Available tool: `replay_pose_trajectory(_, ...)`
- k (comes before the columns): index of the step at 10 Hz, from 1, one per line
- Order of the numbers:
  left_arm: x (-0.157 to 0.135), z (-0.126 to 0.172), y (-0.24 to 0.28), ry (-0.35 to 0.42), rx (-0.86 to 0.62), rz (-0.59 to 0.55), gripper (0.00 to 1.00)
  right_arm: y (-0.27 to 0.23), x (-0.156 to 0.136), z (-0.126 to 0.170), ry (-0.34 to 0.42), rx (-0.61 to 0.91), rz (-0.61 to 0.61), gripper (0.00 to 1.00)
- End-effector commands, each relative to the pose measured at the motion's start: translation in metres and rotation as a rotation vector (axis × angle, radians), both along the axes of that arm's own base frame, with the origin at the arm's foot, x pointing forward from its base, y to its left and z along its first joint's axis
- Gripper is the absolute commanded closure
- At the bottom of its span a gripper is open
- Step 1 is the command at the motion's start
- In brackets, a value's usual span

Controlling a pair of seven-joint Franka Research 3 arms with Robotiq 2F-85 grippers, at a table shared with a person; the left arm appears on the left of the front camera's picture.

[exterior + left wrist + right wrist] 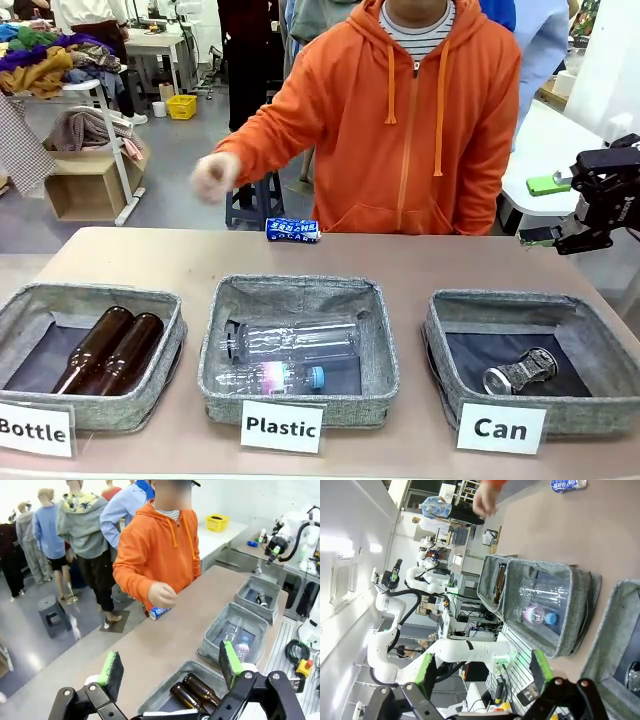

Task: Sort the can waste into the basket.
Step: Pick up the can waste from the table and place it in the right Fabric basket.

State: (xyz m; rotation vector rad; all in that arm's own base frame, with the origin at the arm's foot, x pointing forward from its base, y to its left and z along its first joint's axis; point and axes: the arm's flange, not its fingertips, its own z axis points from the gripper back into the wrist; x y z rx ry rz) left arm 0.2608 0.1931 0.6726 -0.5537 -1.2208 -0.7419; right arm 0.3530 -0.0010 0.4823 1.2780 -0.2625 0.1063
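The right gripper (545,211) is black with green pads (547,185); the person (400,130) wears an orange zipped hoodie

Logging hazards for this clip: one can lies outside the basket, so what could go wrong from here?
1. The blue can lies on its side at the far edge of the table; a clumsy nudge could roll it off.
2. The person's hand hangs near that can, so the open left gripper, reaching across for it, might meet the hand.

Three grey baskets (300,286), three signs (282,427), two brown bottles (96,350), two clear bottles (296,342), two cans (292,230)
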Motion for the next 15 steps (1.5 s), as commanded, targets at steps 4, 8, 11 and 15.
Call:
replay_pose_trajectory(4, 0.182, -0.003, -0.114, 0.322, 0.301, -0.197, 0.00, 0.002, -0.001, 0.002, -0.003, 0.024, -0.009, 0.00)
replay_pose_trajectory(8, 0.306, -0.014, -0.254, 0.432, 0.586, -0.221, 0.00, 0.002, -0.001, 0.002, -0.003, 0.024, -0.009, 0.00)
replay_pose_trajectory(11, 0.379, -0.048, -0.386, 0.447, 0.851, -0.452, 0.00, 0.002, -0.001, 0.002, -0.003, 0.024, -0.009, 0.00)
replay_pose_trajectory(15, 0.423, -0.133, -0.512, 0.247, 1.180, -0.772, 0.00, 0.002, -0.001, 0.002, -0.003, 0.024, -0.009, 0.00)
